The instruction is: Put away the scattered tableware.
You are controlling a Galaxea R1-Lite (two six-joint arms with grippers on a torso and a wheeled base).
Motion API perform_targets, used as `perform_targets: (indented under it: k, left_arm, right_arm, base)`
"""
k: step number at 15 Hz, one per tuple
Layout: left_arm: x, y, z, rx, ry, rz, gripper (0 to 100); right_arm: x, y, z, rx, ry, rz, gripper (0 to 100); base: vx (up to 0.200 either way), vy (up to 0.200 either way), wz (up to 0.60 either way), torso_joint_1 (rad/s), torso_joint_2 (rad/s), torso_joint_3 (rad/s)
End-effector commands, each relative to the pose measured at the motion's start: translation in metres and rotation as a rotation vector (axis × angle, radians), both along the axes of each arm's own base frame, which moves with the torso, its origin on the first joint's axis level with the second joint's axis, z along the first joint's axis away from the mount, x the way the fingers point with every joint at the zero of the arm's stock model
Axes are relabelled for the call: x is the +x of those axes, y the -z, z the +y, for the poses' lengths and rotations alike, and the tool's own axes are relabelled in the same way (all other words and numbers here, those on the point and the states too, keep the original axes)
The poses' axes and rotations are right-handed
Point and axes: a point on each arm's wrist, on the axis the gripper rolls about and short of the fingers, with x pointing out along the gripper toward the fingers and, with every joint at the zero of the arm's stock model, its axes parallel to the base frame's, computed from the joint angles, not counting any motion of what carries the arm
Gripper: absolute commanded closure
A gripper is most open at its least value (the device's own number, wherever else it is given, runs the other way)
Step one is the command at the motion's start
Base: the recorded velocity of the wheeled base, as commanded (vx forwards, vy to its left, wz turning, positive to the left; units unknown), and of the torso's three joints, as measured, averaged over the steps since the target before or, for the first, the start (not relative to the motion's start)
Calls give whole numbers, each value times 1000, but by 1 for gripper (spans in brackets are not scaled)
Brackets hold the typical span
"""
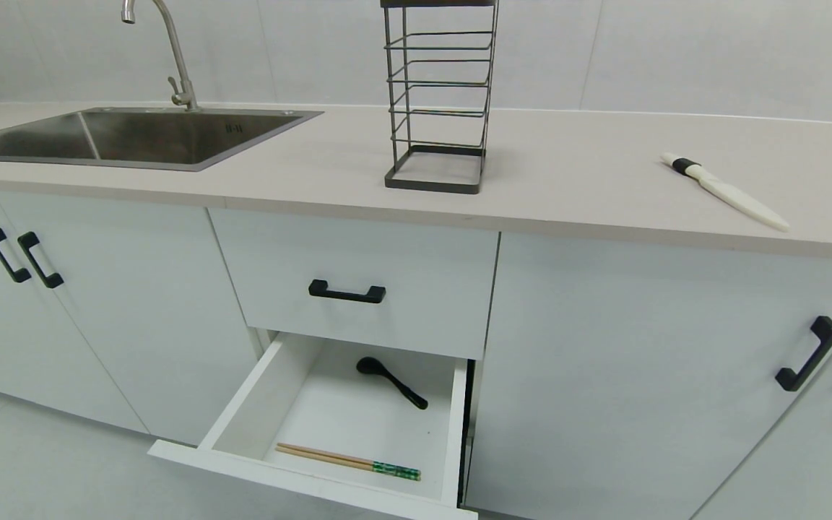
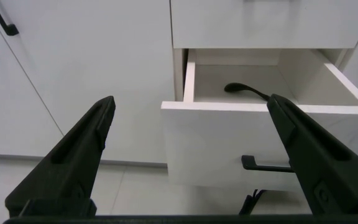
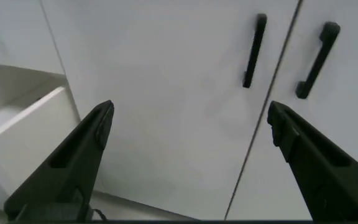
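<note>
Nearest to me, my left claw [image 2: 190,102] hangs with its fingers spread wide and nothing between them, just in front of the pulled-out lower drawer [image 2: 229,107]. My right claw [image 3: 190,109] is likewise spread and empty, facing the white cabinet doors [image 3: 166,93] and their two black handles [image 3: 253,50].

Inside the drawer lies a black spoon [image 1: 391,381], toward the back. Its long axis runs on a diagonal, with the bowl toward the back left and the handle toward the front right. A pair of chopsticks [image 1: 347,461] lies close behind the drawer's front panel, nearly parallel to it, the green-patterned ends to the right and the plain wooden tips to the left.

Up on the countertop [image 1: 589,166], far to the right, a white knife [image 1: 725,191] lies flat. Its black-banded end points toward the wall and its tapered end slants toward the front edge and to the right. Well apart from it, a tall wire rack [image 1: 439,101] stands upright mid-counter, and the sink [image 1: 134,137] with its faucet [image 1: 170,50] is at the left.
</note>
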Motion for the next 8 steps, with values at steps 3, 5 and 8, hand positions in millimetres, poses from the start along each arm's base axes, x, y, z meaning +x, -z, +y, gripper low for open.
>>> perform_targets:
  k: [3, 5, 8]
  left_arm:
    - [-27, -91, -1, -27, 3, -373, 0]
    - [-20, -96, 2, -119, 96, -249, 0]
    - [6, -91, 1, -139, 160, 3, 0]
  right_arm:
    - [0, 0, 0, 3, 7, 1, 0]
    - [0, 0, 0, 3, 4, 1, 0]
    - [0, 0, 0, 2, 4, -1, 0]
  base:
    - [0, 0, 0, 0, 0, 0]
    - [0, 0, 0, 0, 0, 0]
    - [0, 0, 0, 0, 0, 0]
